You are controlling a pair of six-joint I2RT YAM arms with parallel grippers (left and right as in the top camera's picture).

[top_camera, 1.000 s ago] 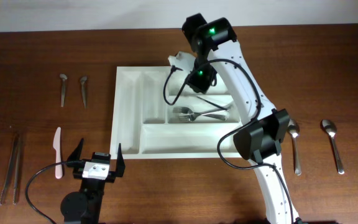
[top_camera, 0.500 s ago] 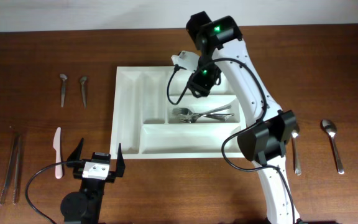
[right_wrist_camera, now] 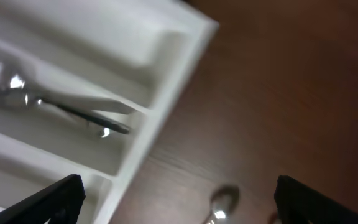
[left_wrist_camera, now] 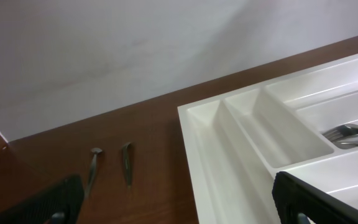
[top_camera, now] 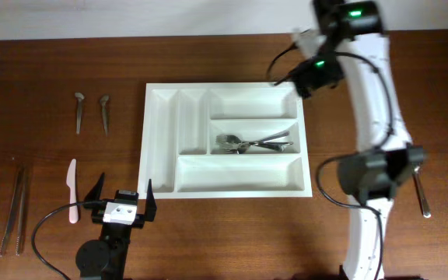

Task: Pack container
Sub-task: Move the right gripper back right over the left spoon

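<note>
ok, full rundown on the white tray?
The container is a white, plastic-looking rectangular tray lying flat on the wooden table: two narrow upright compartments at left, three long horizontal ones at right. The middle horizontal one holds metal forks; the rest look empty. Nothing else touches it.

Overhead: straight down, whole bench [top_camera: 53, 47]. Left wrist: low, facing wall [left_wrist_camera: 104, 50]. Right wrist: close, tilted. All share container [top_camera: 239, 173].

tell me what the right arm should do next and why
Probably lower the open, empty right gripper toward the spoon on the table beside the container. Forks lie in its middle long compartment, while this spoon is not yet packed and lies close to that gripper.
</note>
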